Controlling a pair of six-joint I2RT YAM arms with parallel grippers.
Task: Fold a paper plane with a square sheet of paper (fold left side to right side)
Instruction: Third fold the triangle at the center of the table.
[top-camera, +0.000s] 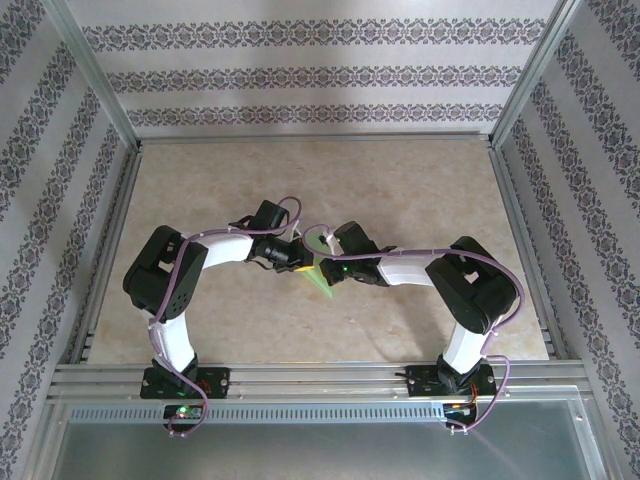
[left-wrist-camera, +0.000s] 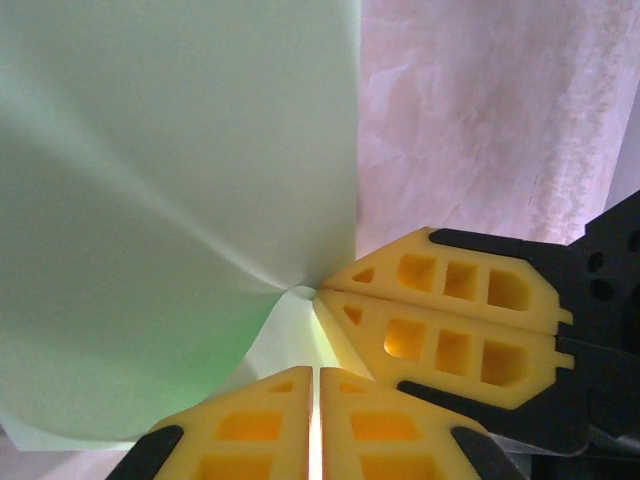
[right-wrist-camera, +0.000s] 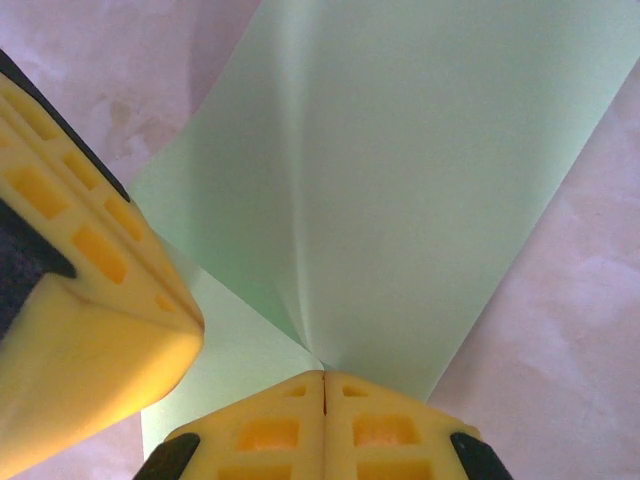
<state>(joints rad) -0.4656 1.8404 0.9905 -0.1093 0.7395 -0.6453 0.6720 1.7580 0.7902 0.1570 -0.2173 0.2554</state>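
I judge this fold barely begun: the square sheet of paper is gathered up over the middle of the desk and not lying flat on it, and I see no sharp, pressed crease anywhere, only soft bends fanning out from one pinched spot. My right hand has its pads pressed together on that spot, with the paper rising out of the tips. My left hand is closed too, tip to tip with the right one over the middle of the desk, and a pale flap of the sheet runs into its pads, so I take it to be clamped on the paper as well. What is left, as I read it, is nearly everything: bring the left side across to the right, line up the edges, lay it down on the desk and press the crease, then all the later folds of the plane. The paper is thin, light green, plain and smooth, and it curves loosely, so it should buckle easily. My pads are yellow, blocky and ribbed with square pockets; the desk is pale, mottled and stone-like.
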